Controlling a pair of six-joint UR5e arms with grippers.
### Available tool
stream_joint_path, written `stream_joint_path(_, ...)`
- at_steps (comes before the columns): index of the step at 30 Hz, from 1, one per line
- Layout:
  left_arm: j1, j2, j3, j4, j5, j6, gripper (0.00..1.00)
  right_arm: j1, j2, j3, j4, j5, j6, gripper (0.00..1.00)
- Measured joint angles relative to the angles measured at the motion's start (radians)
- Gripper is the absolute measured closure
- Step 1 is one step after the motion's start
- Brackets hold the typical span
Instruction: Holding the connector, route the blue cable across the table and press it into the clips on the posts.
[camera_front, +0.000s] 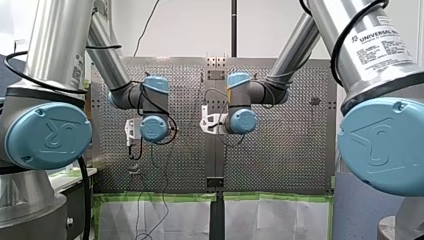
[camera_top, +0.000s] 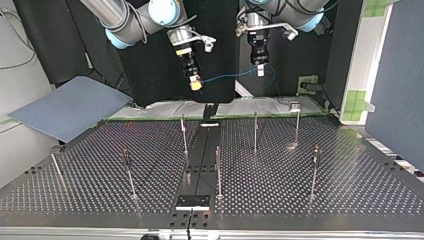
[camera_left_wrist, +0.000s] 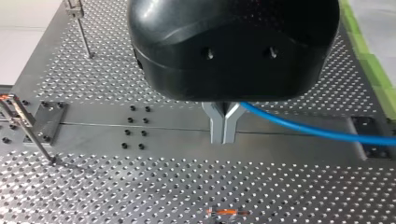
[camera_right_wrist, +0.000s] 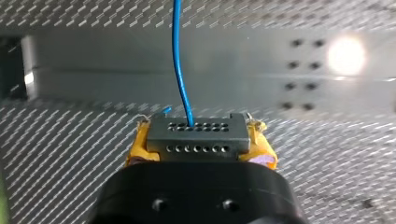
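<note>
The right gripper (camera_right_wrist: 197, 140) is clenched on the connector (camera_right_wrist: 196, 133): its yellow pads (camera_right_wrist: 135, 149) clamp the two short ends of the grey block, whose rows of small holes face the camera. The blue cable (camera_right_wrist: 180, 60) leaves one hole in the upper row and runs straight ahead of the gripper, over the perforated table (camera_right_wrist: 70, 154) below. In the left wrist view, the left gripper (camera_left_wrist: 224, 128) has its metal fingers (camera_left_wrist: 215, 128) pressed together, tips touching, gripping the blue cable (camera_left_wrist: 303, 130), which emerges beside them and runs off to one side above the table's central plate (camera_left_wrist: 140, 126). In the top view, the right gripper (camera_top: 195, 85) hangs at the left and the left gripper (camera_top: 260, 70) at the right, both raised above the far edge of the table (camera_top: 350, 175). The blue cable (camera_top: 230, 76) spans the gap between them in a shallow sag, well above the posts (camera_top: 255, 131) and touching none of them. The posts stand upright and apart across the table. A blue-grey board (camera_top: 65, 107) lies tilted at the top view's left, beyond the table's corner.
</note>
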Motion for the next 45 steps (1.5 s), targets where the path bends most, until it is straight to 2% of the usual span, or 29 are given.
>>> stream_joint_path(5, 0.013, 0.000, 0.036, -0.035, -0.009, -0.004, 1.00, 0.002, -0.049, -0.032, 0.003, -0.030, 0.016, 1.00)
stream_joint_path(9, 0.031, 0.000, 0.054, -0.050, -0.014, -0.019, 1.00, 0.004, -0.087, -0.067, 0.012, -0.039, 0.028, 1.00)
stream_joint_path(12, 0.044, 0.000, 0.067, -0.054, -0.014, -0.029, 1.00, 0.005, -0.105, -0.096, 0.020, -0.048, 0.030, 1.00)
stream_joint_path(23, 0.098, 0.013, 0.111, -0.098, -0.007, -0.068, 1.00, 0.024, -0.053, -0.190, 0.058, -0.071, 0.032, 1.00)
stream_joint_path(33, 0.202, 0.111, 0.114, -0.176, 0.083, -0.116, 1.00, 0.044, -0.050, -0.239, 0.105, -0.073, 0.033, 1.00)
stream_joint_path(37, 0.242, 0.150, 0.114, -0.208, 0.096, -0.137, 1.00, 0.050, -0.050, -0.265, 0.133, -0.074, 0.033, 1.00)
stream_joint_path(42, 0.292, 0.204, 0.119, -0.219, 0.102, -0.172, 1.00, 0.054, -0.050, -0.305, 0.174, -0.074, 0.034, 1.00)
stream_joint_path(45, 0.307, 0.235, 0.131, -0.226, 0.107, -0.196, 1.00, 0.056, -0.050, -0.331, 0.200, -0.077, 0.034, 1.00)
